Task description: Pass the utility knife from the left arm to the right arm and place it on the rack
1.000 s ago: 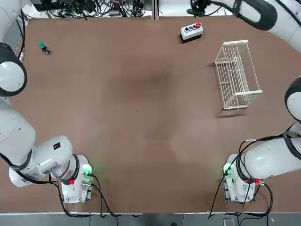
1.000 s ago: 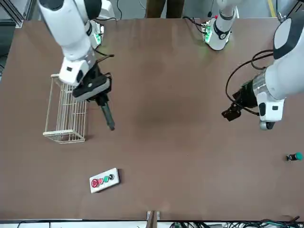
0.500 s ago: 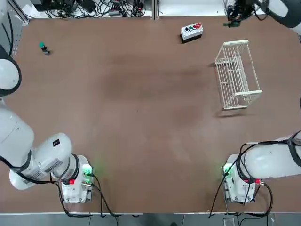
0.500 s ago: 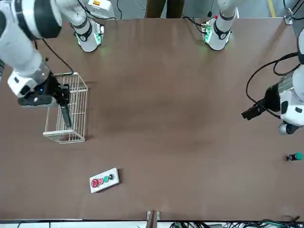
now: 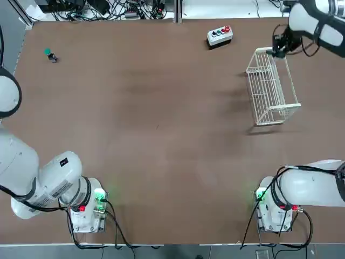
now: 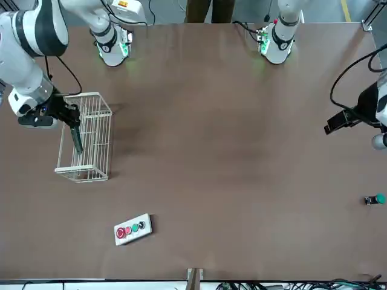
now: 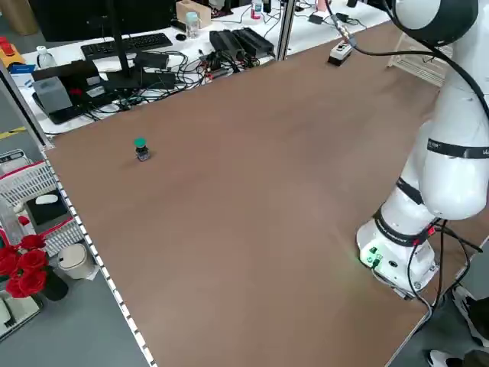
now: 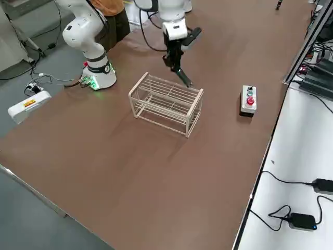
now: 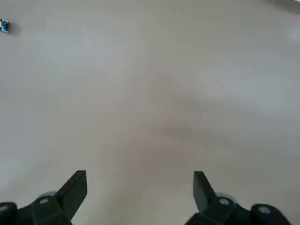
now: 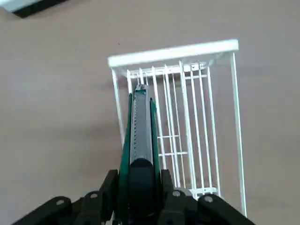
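Observation:
My right gripper (image 6: 68,115) is shut on the dark green-black utility knife (image 6: 77,140). The knife hangs blade-end down over the white wire rack (image 6: 81,172). In the top view the right gripper (image 5: 279,47) hovers at the far end of the rack (image 5: 277,108). The right wrist view shows the knife (image 10: 139,136) between the fingers, pointing at the rack (image 10: 173,50) below. My left gripper (image 9: 139,187) is open with nothing in it, held above bare table. The left gripper (image 6: 335,124) sits far out on its own side.
A grey button box (image 5: 220,35) lies near the far edge, to the left of the rack. A tiny green-capped object (image 5: 49,54) stands at the far left corner. Cables and equipment line the bench beyond the table.
The right gripper has carried the knife from beside the rack to above its far end. The left arm has drawn back farther toward its own side.

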{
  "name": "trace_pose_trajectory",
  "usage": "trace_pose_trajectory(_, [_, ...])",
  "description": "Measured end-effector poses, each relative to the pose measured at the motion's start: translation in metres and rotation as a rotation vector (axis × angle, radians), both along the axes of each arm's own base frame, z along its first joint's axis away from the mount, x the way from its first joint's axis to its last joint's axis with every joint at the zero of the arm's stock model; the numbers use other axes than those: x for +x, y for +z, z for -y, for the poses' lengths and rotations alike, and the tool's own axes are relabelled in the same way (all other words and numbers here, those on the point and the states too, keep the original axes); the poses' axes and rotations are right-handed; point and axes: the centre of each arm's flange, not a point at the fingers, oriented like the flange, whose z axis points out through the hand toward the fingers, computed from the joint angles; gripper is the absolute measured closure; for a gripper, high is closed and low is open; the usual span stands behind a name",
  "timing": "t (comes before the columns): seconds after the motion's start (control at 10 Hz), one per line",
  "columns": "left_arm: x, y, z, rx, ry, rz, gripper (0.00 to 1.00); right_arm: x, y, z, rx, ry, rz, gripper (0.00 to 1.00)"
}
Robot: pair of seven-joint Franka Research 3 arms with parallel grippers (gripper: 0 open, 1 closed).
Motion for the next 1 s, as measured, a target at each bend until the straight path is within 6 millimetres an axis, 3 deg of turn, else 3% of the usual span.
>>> trace_pose_trajectory(0.2, [-0.008,0.006,0.011,0.048,-0.035,-0.007,0.00,-0.009,-0.015,0.006,0.005,0.018,0.016,0.58])
trace_pose_trajectory(0.6, [-0.029,0.015,0.025,0.081,-0.120,-0.034,0.00,-0.015,-0.034,-0.004,0.005,0.037,0.044,0.58])
trace_pose_trajectory(1.0, [-0.040,0.021,0.029,0.067,-0.127,-0.027,0.00,-0.015,-0.038,0.001,0.004,0.054,0.064,0.58])
